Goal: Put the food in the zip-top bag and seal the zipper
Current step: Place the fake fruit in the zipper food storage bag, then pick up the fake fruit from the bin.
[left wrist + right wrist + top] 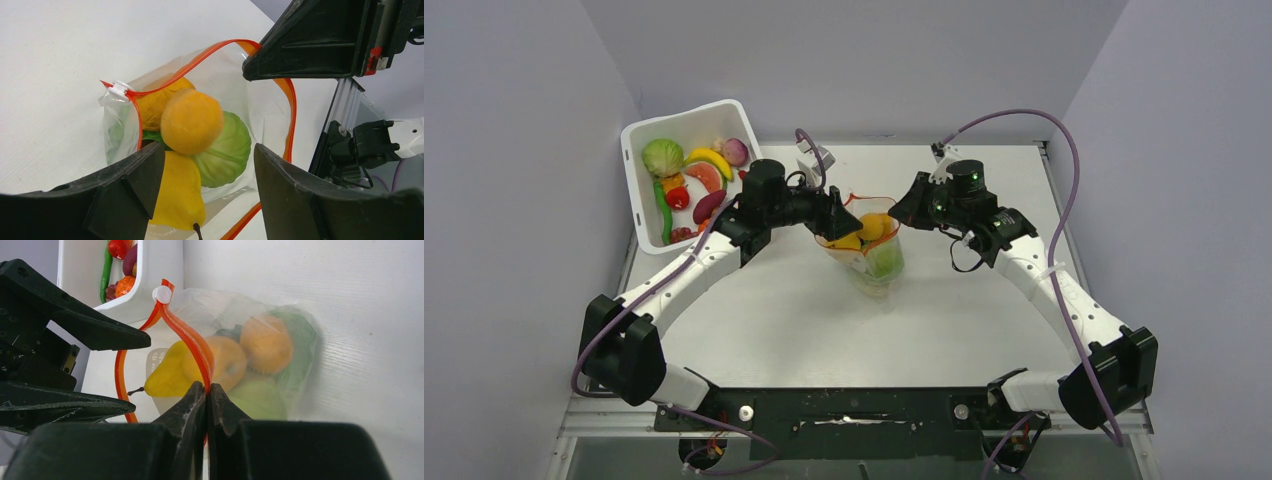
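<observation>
The zip-top bag (876, 262) stands mouth-up mid-table, its red-orange zipper (200, 57) spread into an open loop. My right gripper (206, 386) is shut on the zipper rim (187, 337) at the bag's right side (904, 212). My left gripper (207, 155) hangs open just over the mouth (839, 212), nothing between its fingers. Inside the bag lie food pieces: a blurred orange round fruit (191, 120) on top, a yellow pear (180, 190), green lettuce (227, 150) and another orange fruit (225, 360).
A white tub (637, 205) at the back left holds more food: a green lettuce (662, 157), a banana (709, 160), a dark purple piece (708, 206) and red pieces. The zipper's white slider (119, 89) sits at one end of the mouth. Grey walls close in the table's sides.
</observation>
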Motion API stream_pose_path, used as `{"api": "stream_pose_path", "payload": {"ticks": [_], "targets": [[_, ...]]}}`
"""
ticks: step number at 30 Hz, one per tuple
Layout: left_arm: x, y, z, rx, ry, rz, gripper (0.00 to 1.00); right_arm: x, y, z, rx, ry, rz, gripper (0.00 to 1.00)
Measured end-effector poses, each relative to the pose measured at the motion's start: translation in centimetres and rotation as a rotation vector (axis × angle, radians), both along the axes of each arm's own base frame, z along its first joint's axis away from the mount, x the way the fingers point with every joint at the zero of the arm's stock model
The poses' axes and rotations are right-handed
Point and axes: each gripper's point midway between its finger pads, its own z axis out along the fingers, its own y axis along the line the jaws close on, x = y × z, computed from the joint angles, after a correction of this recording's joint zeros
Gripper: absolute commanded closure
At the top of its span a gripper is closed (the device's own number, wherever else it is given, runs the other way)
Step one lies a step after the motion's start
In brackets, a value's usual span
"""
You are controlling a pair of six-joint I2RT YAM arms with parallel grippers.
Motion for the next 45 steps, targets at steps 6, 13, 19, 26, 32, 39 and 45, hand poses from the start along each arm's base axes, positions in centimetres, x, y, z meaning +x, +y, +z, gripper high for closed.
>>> {"api": "stream_pose_path", "payload": {"ticks": [6,13,19,26,32,39,45], "targets": [[0.3,0.2,-0.3,0.013,0.003,0.020,0.33,0.0,0.0,0.2,0.002,-0.004,0.000,0.99],[0.8,0.7,-0.1,0.027,-0.015,0.064,0.33,0.0,0.0,0.2,0.002,-0.005,0.000,0.99],[1.6,2.6,0.8,0.079,-0.075,0.162,0.30,-0.2,0.0,0.1,0.003,-0.006,0.002,0.99],[4.2,6.1,2.2,0.136,-0.139,0.318,0.22,-0.3,-0.1,0.2,0.002,-0.013,0.005,0.99],[7.7,12.4,1.8,0.171,-0.109,0.519,0.19,-0.4,-0.1,0.2,-0.002,-0.019,0.009,0.98],[10.4,19.3,1.0,0.222,-0.069,0.749,0.19,-0.6,0.0,0.4,0.001,-0.024,0.025,0.98],[12.3,25.7,-1.2,0.299,-0.023,0.960,0.23,-0.6,0.0,0.4,-0.009,-0.033,0.036,0.99]]}}
